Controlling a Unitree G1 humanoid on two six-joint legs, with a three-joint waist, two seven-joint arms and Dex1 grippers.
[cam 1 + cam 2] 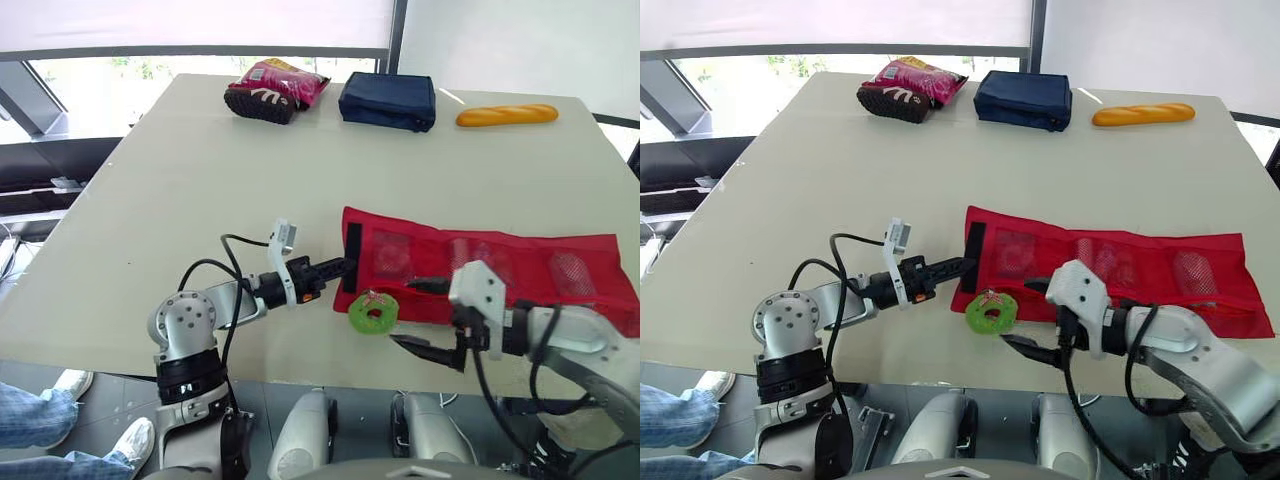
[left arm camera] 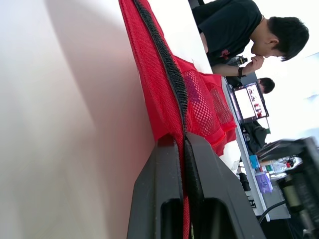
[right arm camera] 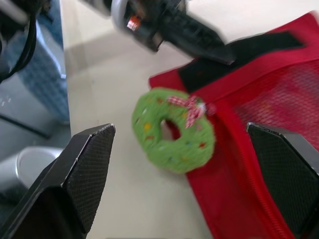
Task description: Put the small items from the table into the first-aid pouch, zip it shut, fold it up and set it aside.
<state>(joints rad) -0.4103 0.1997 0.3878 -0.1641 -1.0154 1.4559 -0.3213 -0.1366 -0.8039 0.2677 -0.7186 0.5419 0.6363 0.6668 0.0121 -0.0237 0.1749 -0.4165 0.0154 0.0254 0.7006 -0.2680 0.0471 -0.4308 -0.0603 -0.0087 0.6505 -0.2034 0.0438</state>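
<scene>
The red first-aid pouch [image 1: 480,265] lies unfolded on the table's front right part, its mesh pockets facing up. My left gripper [image 1: 345,267] is shut on the pouch's left edge, at the black strip [image 2: 169,69]. A green ring-shaped toy with a small red bow [image 1: 373,313] rests against the pouch's front left corner, partly on the red fabric [image 3: 259,99]. My right gripper [image 1: 420,318] is open just right of the toy, one finger on each side of it, not touching it. In the right wrist view the toy [image 3: 174,130] sits between the two fingers [image 3: 84,169].
At the table's far edge lie a pink snack bag [image 1: 290,80], a dark shoe-like item [image 1: 260,103], a navy pouch [image 1: 388,100] and a bread loaf [image 1: 507,115]. The table's front edge [image 1: 300,370] runs close below the toy. A person [image 2: 234,30] sits beyond the table.
</scene>
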